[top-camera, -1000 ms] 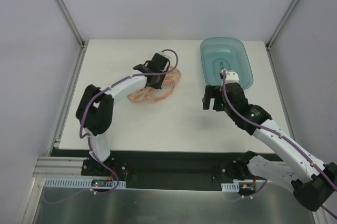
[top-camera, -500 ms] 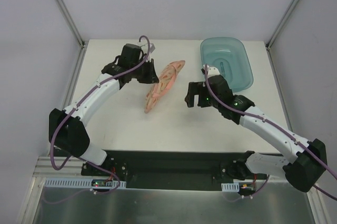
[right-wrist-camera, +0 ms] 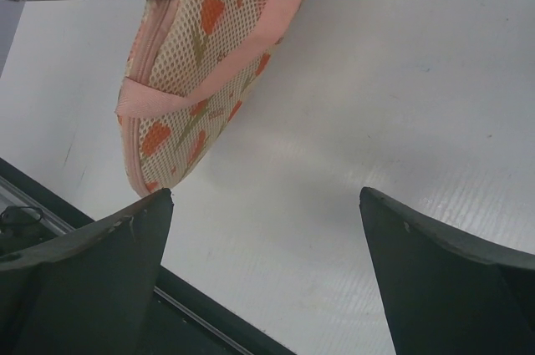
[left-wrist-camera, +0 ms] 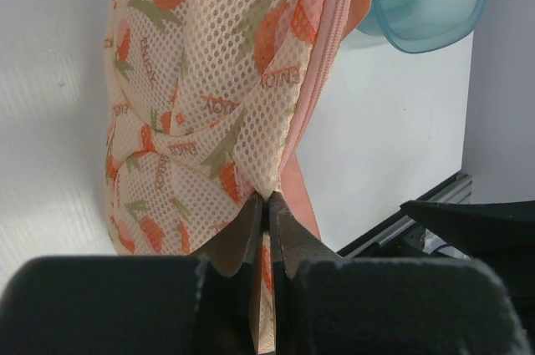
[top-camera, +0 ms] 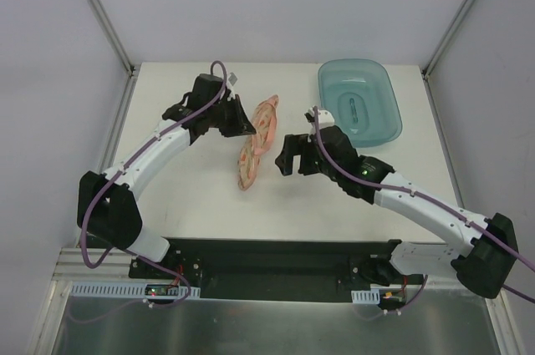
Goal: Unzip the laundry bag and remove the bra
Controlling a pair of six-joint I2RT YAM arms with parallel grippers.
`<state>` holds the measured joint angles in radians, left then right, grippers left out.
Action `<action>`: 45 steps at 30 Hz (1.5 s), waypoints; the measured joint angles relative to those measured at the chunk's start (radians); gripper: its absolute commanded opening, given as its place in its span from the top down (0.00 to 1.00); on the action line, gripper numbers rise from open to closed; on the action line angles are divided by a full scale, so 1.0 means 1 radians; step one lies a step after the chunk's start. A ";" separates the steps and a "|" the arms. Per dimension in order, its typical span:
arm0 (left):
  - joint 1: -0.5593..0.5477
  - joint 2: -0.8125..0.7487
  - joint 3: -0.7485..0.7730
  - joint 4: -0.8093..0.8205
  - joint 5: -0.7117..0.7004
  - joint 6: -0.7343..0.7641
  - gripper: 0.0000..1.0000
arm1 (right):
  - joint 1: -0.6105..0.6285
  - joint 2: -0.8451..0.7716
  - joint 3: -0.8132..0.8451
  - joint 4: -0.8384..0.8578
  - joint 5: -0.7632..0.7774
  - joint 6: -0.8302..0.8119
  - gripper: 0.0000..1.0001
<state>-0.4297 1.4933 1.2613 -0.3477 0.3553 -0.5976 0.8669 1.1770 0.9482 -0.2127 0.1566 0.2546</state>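
We judge the task barely begun: the laundry bag (top-camera: 258, 140), mid-frame in the top view, looks zipped, the left gripper (left-wrist-camera: 267, 202) pinching its mesh, the right gripper (right-wrist-camera: 265, 201) spread wide beside it, no bra visible.

1. Both arms are the same build: the left arm (top-camera: 155, 150) and right arm (top-camera: 426, 209) have white tube-like links with chunky black joint housings.
2. A purple cable (top-camera: 216, 65) runs down each one, looping up just behind the left gripper (top-camera: 250, 128).
3. The right gripper (top-camera: 285, 157) is all black, with a white block (top-camera: 326, 119) right behind it and a tiny green light (top-camera: 365, 173) further back.
4. Up close, the left fingers (left-wrist-camera: 230, 246) are dark matte wedges tapering to thin tips. The right fingers (right-wrist-camera: 92, 246) are dark too, with pale scuffed edges.
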 measured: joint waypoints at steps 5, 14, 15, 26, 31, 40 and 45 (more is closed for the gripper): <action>0.006 -0.004 -0.002 0.008 -0.021 -0.077 1.00 | 0.026 -0.006 -0.012 0.024 0.022 0.012 0.01; 0.025 -0.004 -0.002 0.021 -0.026 -0.200 1.00 | 0.198 0.111 -0.005 0.087 0.095 0.021 0.03; 0.026 -0.004 -0.002 0.021 -0.025 -0.211 1.00 | 0.204 0.129 -0.005 0.095 0.101 0.021 0.04; 0.052 -0.005 -0.016 0.026 -0.019 -0.283 1.00 | 0.240 0.266 0.026 0.237 0.243 0.006 0.71; 0.062 -0.012 -0.029 0.031 -0.019 -0.287 1.00 | 0.243 0.277 0.051 0.279 0.248 0.000 0.99; 0.071 -0.028 -0.024 0.041 -0.003 -0.212 0.01 | 0.237 0.267 0.127 0.187 0.241 -0.002 0.99; 0.071 -0.064 -0.031 0.057 -0.029 -0.068 0.01 | 0.161 0.252 0.265 0.063 0.173 0.064 0.99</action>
<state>-0.3588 1.4296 1.2304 -0.2905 0.3260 -0.6655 1.0279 1.4292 1.2133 -0.1493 0.3298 0.3183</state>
